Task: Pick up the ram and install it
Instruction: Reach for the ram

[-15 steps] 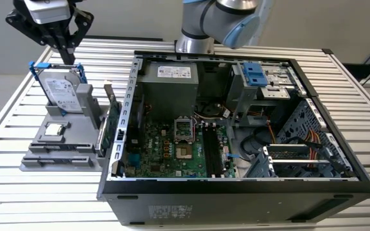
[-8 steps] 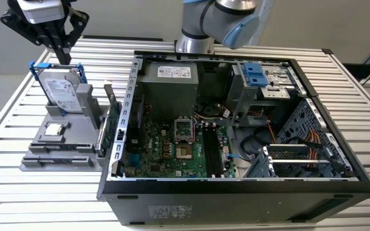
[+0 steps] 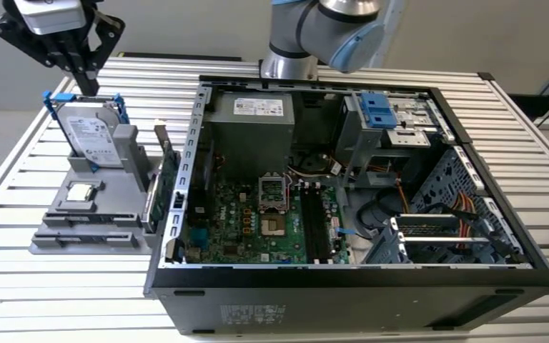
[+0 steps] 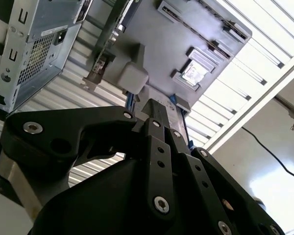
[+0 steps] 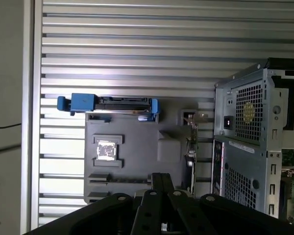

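Exterior view looks down; both wrist views, behind hand (image 5: 161, 176), share grey fixture (image 5: 137, 161)

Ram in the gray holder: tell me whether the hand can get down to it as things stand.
Probably yes. The hand hangs above the hard drive; the ram sits uncovered in the gray holder, nothing over it.

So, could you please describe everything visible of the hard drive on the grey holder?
The hard drive is a silvery metal box with a white label on its face, framed by a blue plastic caddy. It stands on edge, leaning slightly, in a slot of the grey holder, to the exterior view's left of the computer case. Nothing else seems to touch it.
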Robot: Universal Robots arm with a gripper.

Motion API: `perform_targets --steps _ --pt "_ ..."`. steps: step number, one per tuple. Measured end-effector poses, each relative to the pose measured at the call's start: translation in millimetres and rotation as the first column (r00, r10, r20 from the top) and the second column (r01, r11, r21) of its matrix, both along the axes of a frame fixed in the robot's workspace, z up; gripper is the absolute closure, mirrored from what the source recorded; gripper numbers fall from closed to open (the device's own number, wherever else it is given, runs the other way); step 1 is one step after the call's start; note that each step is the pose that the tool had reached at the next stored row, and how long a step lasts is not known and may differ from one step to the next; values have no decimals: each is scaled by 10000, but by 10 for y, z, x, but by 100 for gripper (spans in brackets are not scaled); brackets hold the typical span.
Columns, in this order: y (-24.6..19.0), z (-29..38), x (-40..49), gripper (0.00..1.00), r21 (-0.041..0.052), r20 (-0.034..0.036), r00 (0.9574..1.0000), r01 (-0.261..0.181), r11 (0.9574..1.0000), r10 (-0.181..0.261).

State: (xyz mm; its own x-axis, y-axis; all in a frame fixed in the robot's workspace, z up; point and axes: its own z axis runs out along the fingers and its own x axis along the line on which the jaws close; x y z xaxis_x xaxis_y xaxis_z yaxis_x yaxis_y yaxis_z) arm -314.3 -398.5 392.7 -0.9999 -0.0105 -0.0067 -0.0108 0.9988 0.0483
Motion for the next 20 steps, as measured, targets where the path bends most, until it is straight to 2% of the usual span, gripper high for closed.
perform_targets --steps 20 --pt "0 0 -269 100 1 0 10000 -39 10000 39"
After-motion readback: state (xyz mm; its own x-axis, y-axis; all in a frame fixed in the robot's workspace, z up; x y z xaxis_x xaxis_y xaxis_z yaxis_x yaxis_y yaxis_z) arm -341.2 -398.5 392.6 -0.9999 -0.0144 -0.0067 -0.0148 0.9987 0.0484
